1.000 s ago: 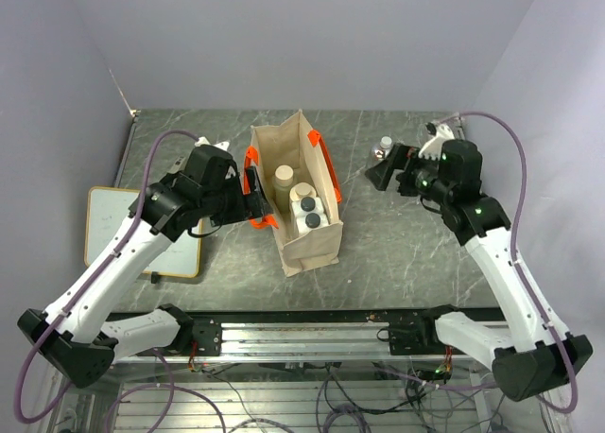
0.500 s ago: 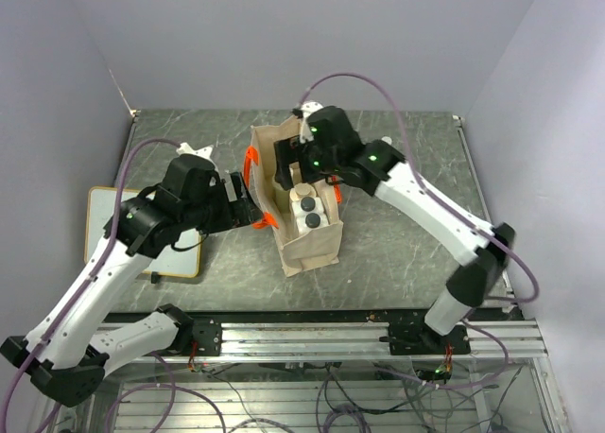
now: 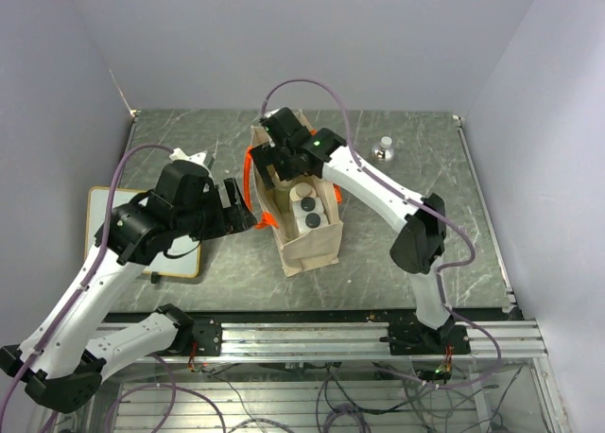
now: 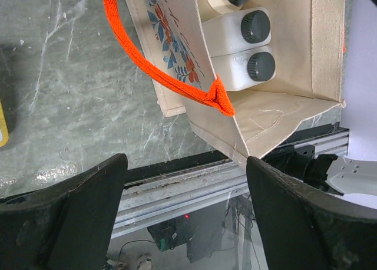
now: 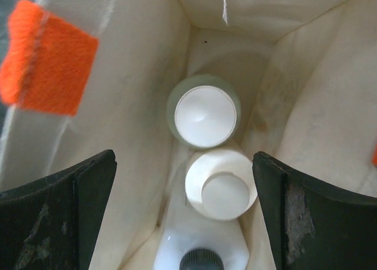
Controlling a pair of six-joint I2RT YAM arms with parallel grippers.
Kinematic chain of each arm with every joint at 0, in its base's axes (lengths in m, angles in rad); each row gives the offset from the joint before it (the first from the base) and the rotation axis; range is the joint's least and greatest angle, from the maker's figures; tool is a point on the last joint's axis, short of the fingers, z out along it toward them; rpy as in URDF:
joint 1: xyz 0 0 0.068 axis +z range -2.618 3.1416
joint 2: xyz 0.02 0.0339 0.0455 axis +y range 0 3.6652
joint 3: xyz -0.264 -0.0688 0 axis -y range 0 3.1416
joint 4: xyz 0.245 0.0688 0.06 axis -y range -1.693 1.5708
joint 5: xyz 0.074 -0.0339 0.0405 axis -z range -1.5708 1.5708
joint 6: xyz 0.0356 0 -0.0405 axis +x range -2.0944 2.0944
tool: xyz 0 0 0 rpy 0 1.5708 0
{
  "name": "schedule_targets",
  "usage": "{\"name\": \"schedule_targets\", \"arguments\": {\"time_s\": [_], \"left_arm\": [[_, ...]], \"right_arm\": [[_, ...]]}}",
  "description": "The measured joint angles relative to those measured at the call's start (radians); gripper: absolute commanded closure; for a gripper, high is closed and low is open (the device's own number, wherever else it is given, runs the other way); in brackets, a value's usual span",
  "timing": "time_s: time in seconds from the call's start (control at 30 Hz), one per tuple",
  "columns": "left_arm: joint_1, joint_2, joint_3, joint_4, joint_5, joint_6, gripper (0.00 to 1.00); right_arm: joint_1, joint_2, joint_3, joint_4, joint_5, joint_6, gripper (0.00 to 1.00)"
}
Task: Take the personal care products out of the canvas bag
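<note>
The canvas bag (image 3: pixel 307 239) stands open in the middle of the table, its orange handle (image 4: pixel 171 63) on the left side. Inside stand two white squarish bottles with dark caps (image 3: pixel 310 215) (image 4: pixel 254 26). Farther in are a cream-coloured bottle (image 5: pixel 222 184) and a round one with a white cap (image 5: pixel 206 114). My right gripper (image 5: pixel 185 214) hangs open over the bag's far end (image 3: pixel 284 164), its jaws either side of the cream bottle and above it. My left gripper (image 3: pixel 241 206) is open just left of the bag with nothing in it (image 4: pixel 185 211). A small clear bottle (image 3: pixel 383 149) stands on the table.
A flat whiteboard (image 3: pixel 104 230) lies at the table's left edge, under the left arm. The right arm stretches across from the near right to the bag. The metal rail (image 3: pixel 312 334) runs along the near edge.
The right arm has swung from the back right of the table to over the bag's mouth, leaving the small clear bottle behind. The left gripper has drawn back slightly from the bag.
</note>
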Motion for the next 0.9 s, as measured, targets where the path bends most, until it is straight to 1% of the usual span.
{"name": "schedule_targets", "arguments": {"time_s": [0.2,0.37,0.7,0.9], "left_arm": [[0.000,0.035,0.012,-0.010,-0.003,0.028,0.07],[0.000,0.079,0.043,-0.020,-0.012,0.066,0.07],[0.000,0.160,0.063,-0.017,-0.014,0.142,0.08],[0.000,0.191,0.085,-0.016,-0.017,0.171,0.08]], "right_arm": [[-0.002,0.112,0.047,-0.021,0.025,-0.022,0.00],[-0.012,0.173,0.063,-0.024,0.023,-0.020,0.00],[-0.045,0.229,0.098,0.001,0.008,-0.010,0.00],[-0.050,0.269,0.155,-0.034,-0.004,0.000,0.00]]}}
